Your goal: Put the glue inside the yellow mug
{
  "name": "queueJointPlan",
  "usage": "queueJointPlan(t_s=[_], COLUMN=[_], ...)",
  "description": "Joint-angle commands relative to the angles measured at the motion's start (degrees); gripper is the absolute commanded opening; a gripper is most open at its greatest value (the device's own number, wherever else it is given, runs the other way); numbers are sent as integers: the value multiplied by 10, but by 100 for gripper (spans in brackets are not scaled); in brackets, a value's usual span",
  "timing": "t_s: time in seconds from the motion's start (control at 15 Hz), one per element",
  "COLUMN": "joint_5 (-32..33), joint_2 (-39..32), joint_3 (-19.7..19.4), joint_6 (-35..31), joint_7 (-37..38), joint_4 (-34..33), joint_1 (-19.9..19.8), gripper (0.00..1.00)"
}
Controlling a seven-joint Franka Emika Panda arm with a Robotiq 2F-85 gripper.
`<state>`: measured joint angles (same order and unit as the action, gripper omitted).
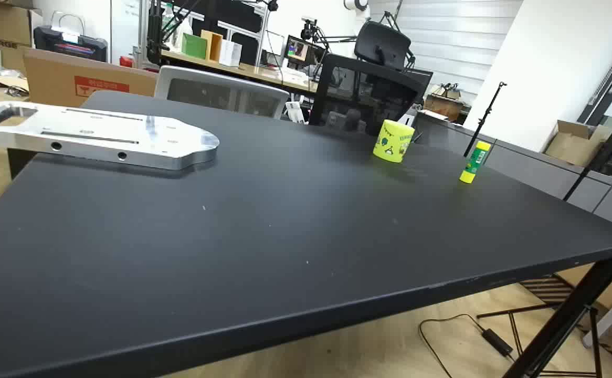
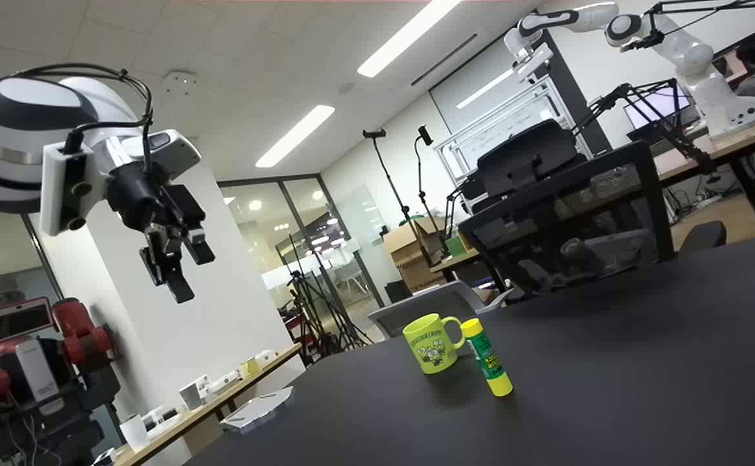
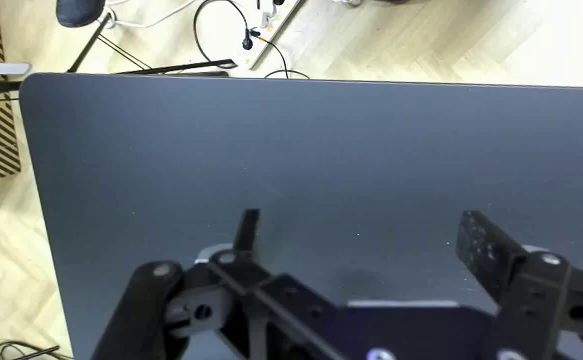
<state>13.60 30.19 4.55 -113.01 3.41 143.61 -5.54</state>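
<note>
The glue (image 1: 475, 163) is a slim stick with yellow ends and a green label. It stands upright on the dark table and also shows in an exterior view (image 2: 486, 357). The yellow mug (image 1: 393, 140) is lime with dark markings and stands upright beside the glue, apart from it in that view. Its handle shows in an exterior view, where the mug (image 2: 430, 344) is to the left of the glue. My gripper (image 2: 192, 272) is high above the table, open and empty. In the wrist view the jaws (image 3: 361, 215) are wide apart over bare table; glue and mug are out of that view.
A silver metal plate with a handle slot (image 1: 143, 137) lies at a table end; it also shows in an exterior view (image 2: 259, 409). A black mesh chair (image 2: 572, 226) and a grey chair (image 1: 222, 92) stand by the table edge. The table edge (image 3: 321, 81) shows in the wrist view.
</note>
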Motion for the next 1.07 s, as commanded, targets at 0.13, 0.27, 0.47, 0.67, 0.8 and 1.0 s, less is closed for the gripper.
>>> queueJointPlan(t_s=[0.13, 0.27, 0.47, 0.67, 0.8, 1.0], joint_5=[6, 6, 6, 10, 9, -13], joint_2=[-1, -1, -1, -31, -81, -176], joint_3=[-11, -11, -11, -21, -44, -92], joint_6=[3, 3, 3, -13, -43, -96], joint_7=[5, 5, 5, 4, -11, -62], joint_4=[-1, -1, -1, -15, -39, -86], joint_1=[12, 12, 12, 5, -5, -14], gripper=[100, 100, 100, 100, 100, 100])
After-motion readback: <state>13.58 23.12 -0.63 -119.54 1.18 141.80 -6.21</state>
